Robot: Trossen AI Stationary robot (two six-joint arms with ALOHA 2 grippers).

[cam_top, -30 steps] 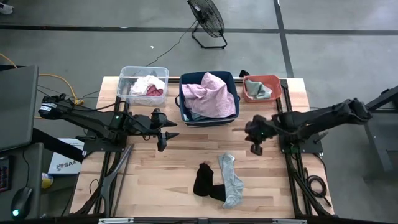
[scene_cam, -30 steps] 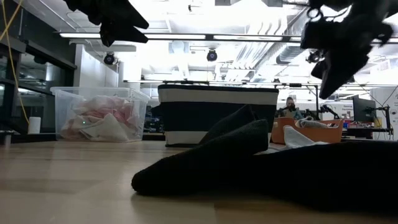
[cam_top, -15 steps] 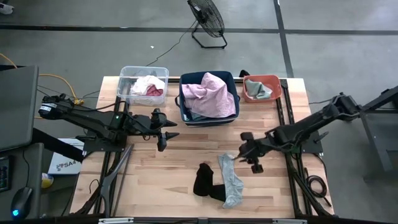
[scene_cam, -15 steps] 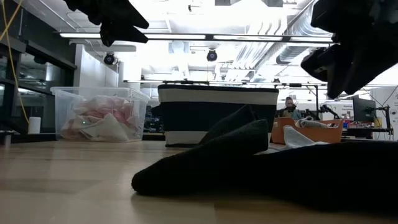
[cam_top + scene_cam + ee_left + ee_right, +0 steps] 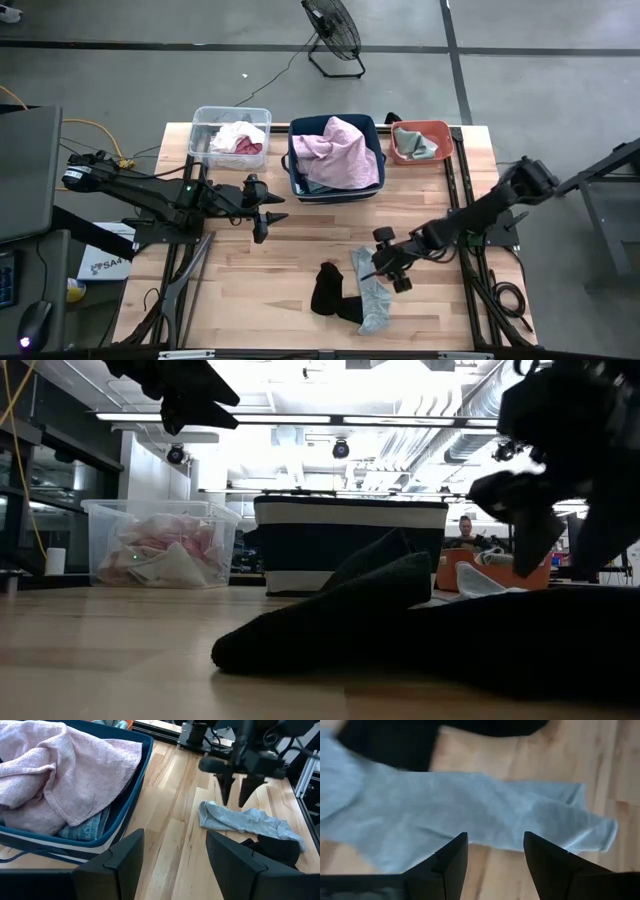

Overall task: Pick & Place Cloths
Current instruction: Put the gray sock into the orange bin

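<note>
A grey sock (image 5: 370, 290) and a black sock (image 5: 328, 290) lie flat side by side on the wooden table near its front edge. My right gripper (image 5: 378, 268) is open and points steeply down just over the grey sock's far end (image 5: 210, 812). Its two fingers (image 5: 226, 790) stand apart above the cloth. The right wrist view looks down on the grey sock (image 5: 470, 815) between the fingers, with the black sock (image 5: 420, 740) beyond it. My left gripper (image 5: 270, 220) hangs open in the air left of centre, in front of the navy bin, with nothing between its fingers (image 5: 175, 865).
Three bins stand along the far edge. A clear bin (image 5: 200, 125) holds pink and white cloths, a navy bin (image 5: 292, 150) holds a light pink cloth, and a coral bin (image 5: 445, 135) holds a grey cloth. Bare wood lies left of the socks.
My right gripper has swung from in front of the coral bin toward the table's near edge and left. It has come down over the grey sock's far end, tipped further downward and opened. The socks have not moved.
</note>
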